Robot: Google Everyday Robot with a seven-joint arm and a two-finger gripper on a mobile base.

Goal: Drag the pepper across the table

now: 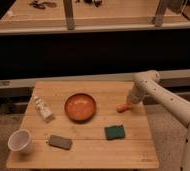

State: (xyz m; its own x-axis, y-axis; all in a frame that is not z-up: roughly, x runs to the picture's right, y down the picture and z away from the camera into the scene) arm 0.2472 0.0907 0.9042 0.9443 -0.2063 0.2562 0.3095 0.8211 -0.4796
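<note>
Gripper is down at the table's 3 o'clock edge, touching the orange pepper at its right end; finger state cannot be told. Pepper lies on the wood at 3 o'clock from the orange bowl, near it, with the green sponge at the pepper's 6 o'clock. White cup sits at the table's 8 o'clock corner.

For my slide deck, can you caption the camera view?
Gripper at the pepper beside the orange bowl on the wooden table.
</note>
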